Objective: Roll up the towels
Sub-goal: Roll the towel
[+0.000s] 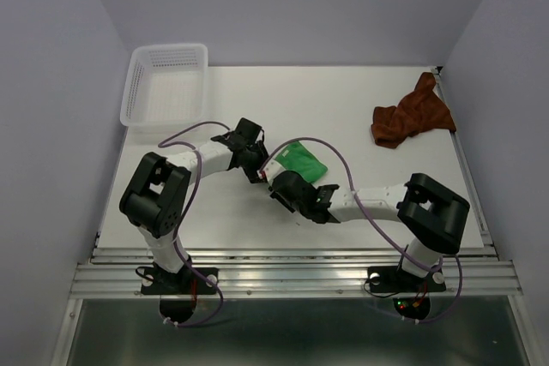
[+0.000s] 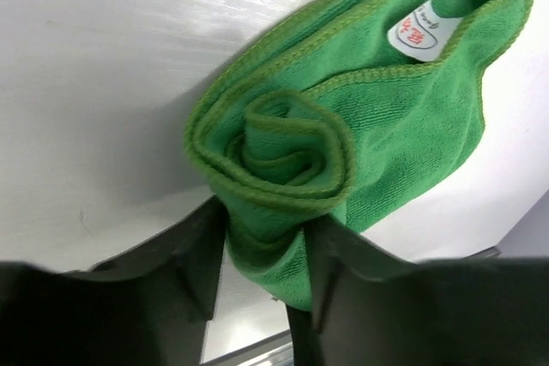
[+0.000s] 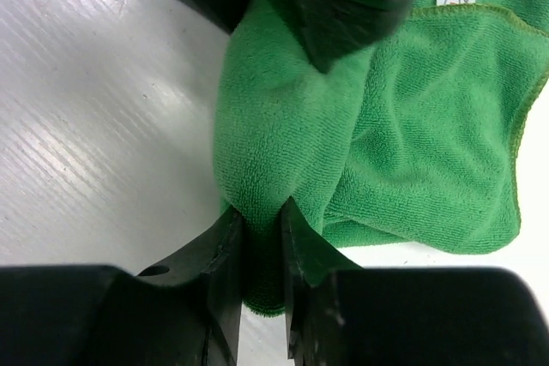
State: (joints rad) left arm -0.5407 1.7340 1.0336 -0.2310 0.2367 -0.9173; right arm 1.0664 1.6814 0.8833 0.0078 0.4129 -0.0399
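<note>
the left claw (image 2: 264,242) opens around the rolled end of the green towel (image 1: 302,163), letting it go, the right claw (image 3: 260,242) pinches a fold of it, and the brown towel (image 1: 410,116) lies far off past the right claw.

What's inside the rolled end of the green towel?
Only layers of the green towel itself, wound in a spiral. The left gripper is opening around that end. Further along the roll the core is covered by cloth, so anything deeper in cannot be seen.
</note>
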